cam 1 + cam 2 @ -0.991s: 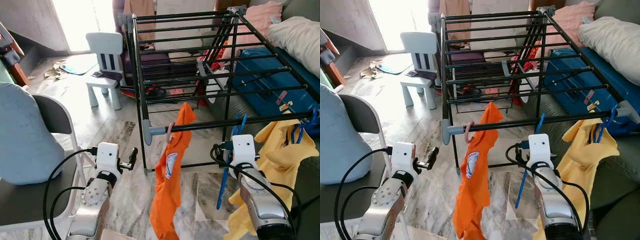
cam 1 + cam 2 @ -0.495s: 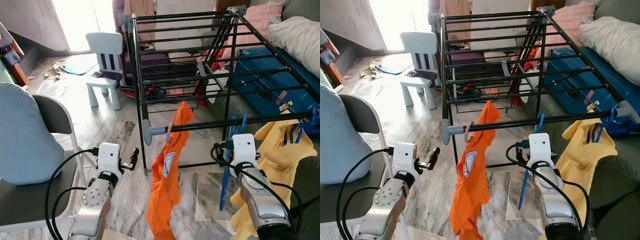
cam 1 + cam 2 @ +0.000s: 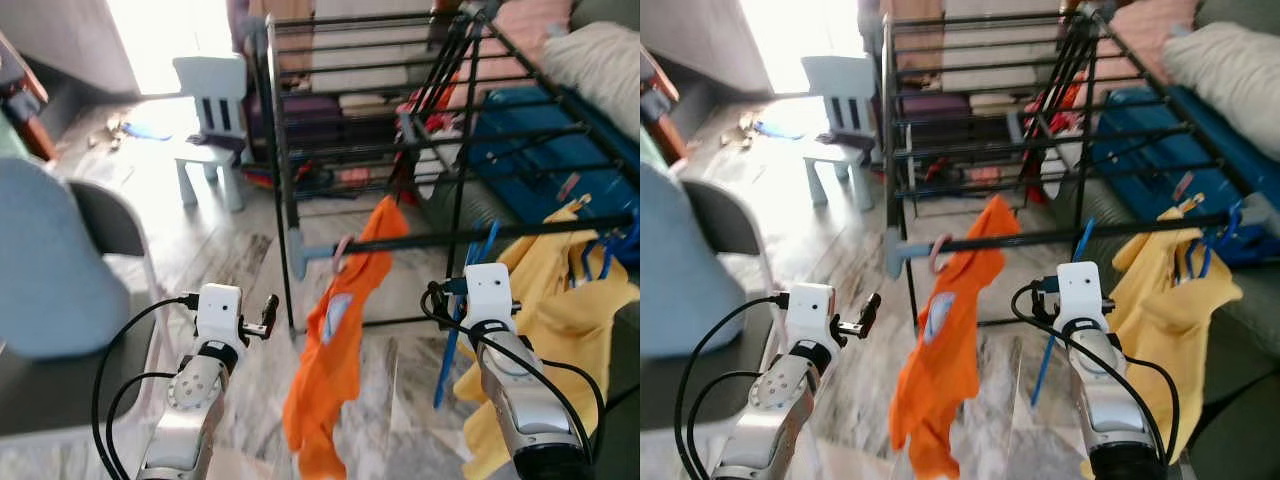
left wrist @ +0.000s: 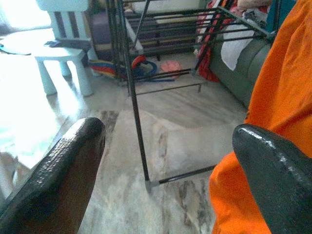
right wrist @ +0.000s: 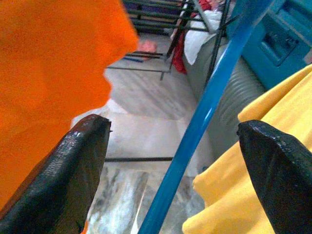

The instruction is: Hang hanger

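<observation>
A black drying rack (image 3: 400, 110) stands ahead, its front rail (image 3: 450, 238) crossing at mid height. An orange shirt (image 3: 335, 350) hangs from that rail by a pink hanger hook (image 3: 342, 250). To its right an empty blue hanger (image 3: 460, 310) dangles from the rail, and a yellow shirt (image 3: 540, 300) hangs further right. My left gripper (image 4: 165, 146) is open, low and left of the orange shirt, holding nothing. The right gripper (image 5: 175, 141) is open just below the rail. The blue hanger's arm (image 5: 204, 112) crosses between its fingers; I cannot tell whether it touches them.
A small white child's chair (image 3: 210, 100) stands at the back left. A grey chair (image 3: 110, 215) with a pale blue cushion on it is close on my left. A blue suitcase (image 3: 540, 130) and bedding (image 3: 610, 60) lie right of the rack. The floor is marble tile.
The orange shirt's lower part has swung left and the blue hanger sways a little. The head view has shifted and blurred slightly. Both arms stay about where they were.
</observation>
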`<state>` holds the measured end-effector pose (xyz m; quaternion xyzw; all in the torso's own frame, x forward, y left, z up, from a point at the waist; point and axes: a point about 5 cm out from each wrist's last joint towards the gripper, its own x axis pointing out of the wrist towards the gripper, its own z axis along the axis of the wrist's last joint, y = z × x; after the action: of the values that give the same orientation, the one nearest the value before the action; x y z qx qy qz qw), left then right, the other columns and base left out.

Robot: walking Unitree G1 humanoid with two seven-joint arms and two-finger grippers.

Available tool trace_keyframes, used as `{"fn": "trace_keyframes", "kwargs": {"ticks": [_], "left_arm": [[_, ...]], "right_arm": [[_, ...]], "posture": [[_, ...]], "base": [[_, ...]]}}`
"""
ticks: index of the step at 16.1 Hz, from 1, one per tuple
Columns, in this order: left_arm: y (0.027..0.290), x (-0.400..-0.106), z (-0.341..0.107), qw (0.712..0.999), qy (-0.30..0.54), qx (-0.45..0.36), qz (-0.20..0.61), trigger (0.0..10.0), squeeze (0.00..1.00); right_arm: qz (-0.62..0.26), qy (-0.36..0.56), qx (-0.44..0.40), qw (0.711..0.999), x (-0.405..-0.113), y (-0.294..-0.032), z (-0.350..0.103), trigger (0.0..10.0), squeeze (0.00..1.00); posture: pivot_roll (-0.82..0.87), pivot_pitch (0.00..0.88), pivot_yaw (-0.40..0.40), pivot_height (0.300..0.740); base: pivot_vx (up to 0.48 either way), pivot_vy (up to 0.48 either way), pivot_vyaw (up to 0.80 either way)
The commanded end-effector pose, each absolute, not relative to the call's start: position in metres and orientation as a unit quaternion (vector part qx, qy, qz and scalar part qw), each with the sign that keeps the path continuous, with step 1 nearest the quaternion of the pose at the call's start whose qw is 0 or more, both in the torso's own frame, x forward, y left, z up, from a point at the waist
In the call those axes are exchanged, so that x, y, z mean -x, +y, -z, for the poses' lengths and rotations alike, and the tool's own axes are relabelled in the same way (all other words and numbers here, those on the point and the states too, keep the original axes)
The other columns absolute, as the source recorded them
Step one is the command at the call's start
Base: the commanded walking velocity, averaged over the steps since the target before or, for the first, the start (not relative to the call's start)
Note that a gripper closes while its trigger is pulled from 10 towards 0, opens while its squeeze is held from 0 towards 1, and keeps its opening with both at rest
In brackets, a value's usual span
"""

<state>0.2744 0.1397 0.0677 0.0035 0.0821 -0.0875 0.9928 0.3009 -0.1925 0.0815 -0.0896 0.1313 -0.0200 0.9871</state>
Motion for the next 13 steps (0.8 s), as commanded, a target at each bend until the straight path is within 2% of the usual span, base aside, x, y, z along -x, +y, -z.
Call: {"fn": "trace_keyframes", "kwargs": {"ticks": [1,2,4,11,12,13], "left_arm": [[0.1409,-0.2727,-0.063,0.992,0.094,-0.011,0.087,10.0,0.0],[0.1409,-0.2728,-0.063,0.992,0.094,-0.011,0.087,10.0,0.0],[0.1407,-0.2729,-0.0627,0.992,0.095,-0.011,0.086,10.0,0.0],[0.1369,-0.2752,-0.0612,0.992,0.096,-0.01,0.087,10.0,0.0],[0.1371,-0.2745,-0.0604,0.991,0.096,-0.01,0.087,10.0,0.0],[0.1377,-0.2737,-0.0591,0.991,0.097,-0.01,0.086,10.0,0.0]], "right_arm": [[0.018,0.123,0.09,0.988,-0.3023,-0.1905,-0.0851,10.0,1.0],[0.018,0.123,0.09,0.988,-0.3025,-0.1905,-0.0851,10.0,1.0],[0.017,0.123,0.091,0.988,-0.3028,-0.1905,-0.0851,10.0,1.0],[0.016,0.122,0.092,0.988,-0.3057,-0.1912,-0.0869,10.0,1.0],[0.016,0.122,0.092,0.988,-0.306,-0.1914,-0.0869,10.0,1.0],[0.016,0.122,0.092,0.988,-0.3059,-0.1913,-0.087,10.0,1.0]], "posture": [[-0.15,0.0,0.032,0.74],[-0.15,0.0,0.031,0.74],[-0.15,0.0,0.031,0.74],[-0.16,0.0,0.024,0.74],[-0.16,0.0,0.023,0.74],[-0.16,0.0,0.021,0.74]], "base": [[-0.356,0.0,0.0],[-0.356,0.0,0.0],[0.247,0.0,0.0],[-0.355,0.0,0.0],[0.247,0.0,0.0],[-0.352,0.0,0.0]]}}
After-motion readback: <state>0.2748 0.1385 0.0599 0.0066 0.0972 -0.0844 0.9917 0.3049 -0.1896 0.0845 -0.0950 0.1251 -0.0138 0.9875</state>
